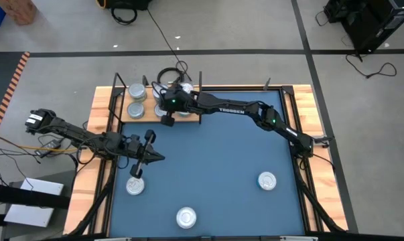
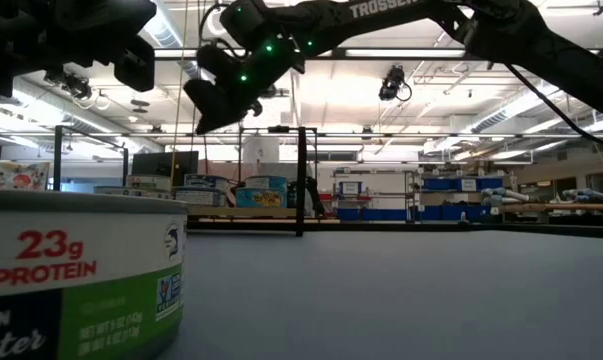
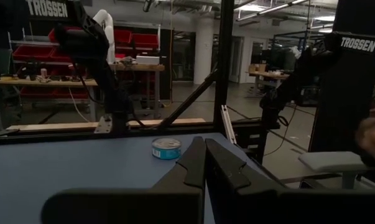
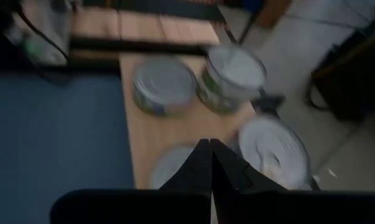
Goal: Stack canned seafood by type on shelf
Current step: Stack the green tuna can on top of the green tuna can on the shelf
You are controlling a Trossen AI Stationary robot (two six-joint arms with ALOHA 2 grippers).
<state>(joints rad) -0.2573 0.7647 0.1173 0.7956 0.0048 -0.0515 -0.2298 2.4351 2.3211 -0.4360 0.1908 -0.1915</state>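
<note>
Right gripper [image 1: 167, 120], fingers together and empty, is hovering over the shelf [image 1: 151, 115] front edge; next it is probably heading for a loose tin [image 1: 266, 180].

Both arms were matte black, built of slim jointed links. The right arm [image 1: 255, 110] carried white "TROSSEN" lettering along its long link, and small green lights glowed at its wrist and at a joint farther back. The left arm [image 1: 74, 132] had a white-marked block at its base end. Each gripper, left gripper [image 3: 204, 163] and right gripper [image 4: 210, 163], ended in two flat, dark, tapering fingers.
</note>
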